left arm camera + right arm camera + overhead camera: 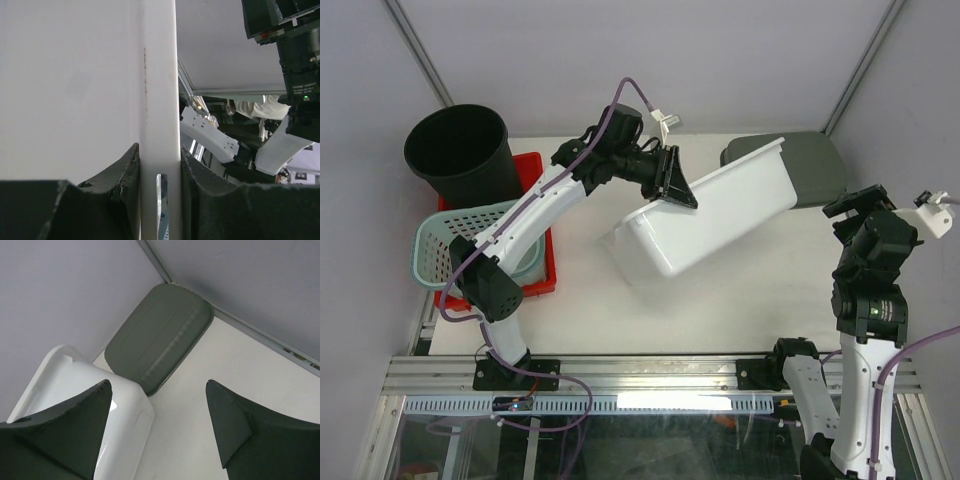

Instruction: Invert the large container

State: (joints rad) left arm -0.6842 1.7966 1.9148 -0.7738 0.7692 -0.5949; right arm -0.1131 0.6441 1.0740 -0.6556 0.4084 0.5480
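White container [720, 215], tilted up on one long side just left of the grey lid [815, 170] (whether its far end touches the lid cannot be told). The left gripper [674, 188], further left of the lid, is clamped on the container's raised rim. The right gripper [160, 425], in front of the lid, is spread wide and holds nothing.

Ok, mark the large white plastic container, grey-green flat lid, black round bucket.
large white plastic container [720, 215], top external view, long outer wall.
grey-green lid [157, 337], right wrist view, middle of its top.
black round bucket [477, 180], top external view, outer wall.
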